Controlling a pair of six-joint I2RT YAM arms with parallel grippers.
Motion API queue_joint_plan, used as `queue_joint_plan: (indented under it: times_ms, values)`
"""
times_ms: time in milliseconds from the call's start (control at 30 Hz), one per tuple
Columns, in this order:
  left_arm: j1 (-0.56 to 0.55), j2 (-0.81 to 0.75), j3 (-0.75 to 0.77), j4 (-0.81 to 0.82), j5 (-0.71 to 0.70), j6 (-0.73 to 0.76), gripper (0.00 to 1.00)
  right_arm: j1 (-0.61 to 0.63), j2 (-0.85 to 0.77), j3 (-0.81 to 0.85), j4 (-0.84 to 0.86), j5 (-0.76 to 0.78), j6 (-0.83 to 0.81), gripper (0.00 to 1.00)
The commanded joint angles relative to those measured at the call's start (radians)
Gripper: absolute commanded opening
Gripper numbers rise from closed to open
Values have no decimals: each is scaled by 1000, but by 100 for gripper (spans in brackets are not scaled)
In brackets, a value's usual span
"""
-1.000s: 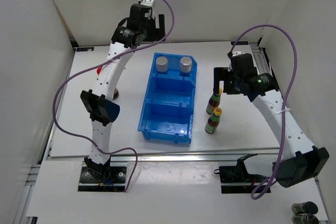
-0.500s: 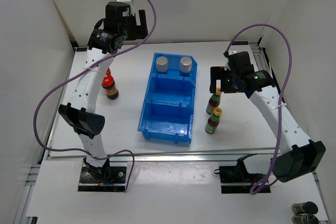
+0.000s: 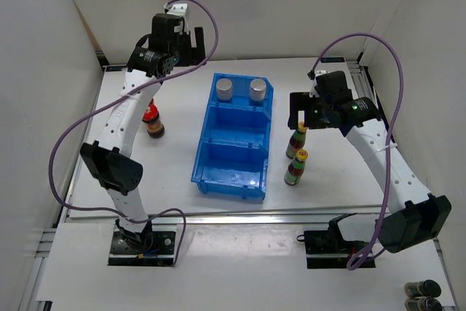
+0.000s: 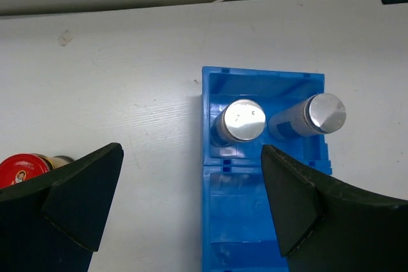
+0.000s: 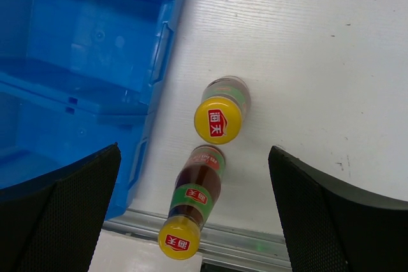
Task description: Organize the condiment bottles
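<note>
Since a second ago the left arm has swung away to the left, uncovering a squat dark red-capped bottle [image 3: 152,120] on the white table [image 3: 342,172], and the right arm has eased over toward the blue plastic three-compartment bin [image 3: 227,186]. Both the left gripper [image 4: 191,157] and the right gripper [image 5: 194,151] are spread wide and hold nothing. Two silver-capped cylinders [image 3: 226,89] [image 3: 258,89] stand in the bin's far compartment; two slim dark yellow-capped bottles [image 5: 218,118] [image 5: 191,211] stand on the table just beside its right wall, close together. If the right gripper drops on the farther one, a finger could clip its neighbour or the bin wall and tip a slim bottle. Each yellow cap bears a red badge with white characters, too small to read; the side labels are red and green, and the red cap carries a small picture.
</note>
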Motion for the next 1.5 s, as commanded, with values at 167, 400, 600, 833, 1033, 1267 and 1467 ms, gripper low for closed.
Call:
queue_joint_plan:
  times_ms: [167, 400, 600, 833, 1033, 1267, 1467]
  values:
    - [58, -259, -392, 171, -24, 34, 99, -4, 31, 32, 26, -117, -23, 100]
    - [127, -368, -602, 233, -33, 72, 100, -4, 85, 21, -9, -51, -5, 100]
    - [127, -462, -759, 331, -30, 52, 100, -4, 106, 1, -9, -20, 14, 100]
    - [127, -607, -989, 475, -75, 43, 100, -4, 165, -26, 2, -11, 32, 96]
    - [127, -733, -1163, 567, -164, 52, 100, 6, 200, -17, 11, 7, 52, 86]
    - [66, -815, -1293, 625, -262, 73, 100, 6, 250, -6, 2, 35, 64, 68]
    - [13, -884, -1378, 708, -299, 120, 100, 6, 269, -6, 2, 58, 73, 48]
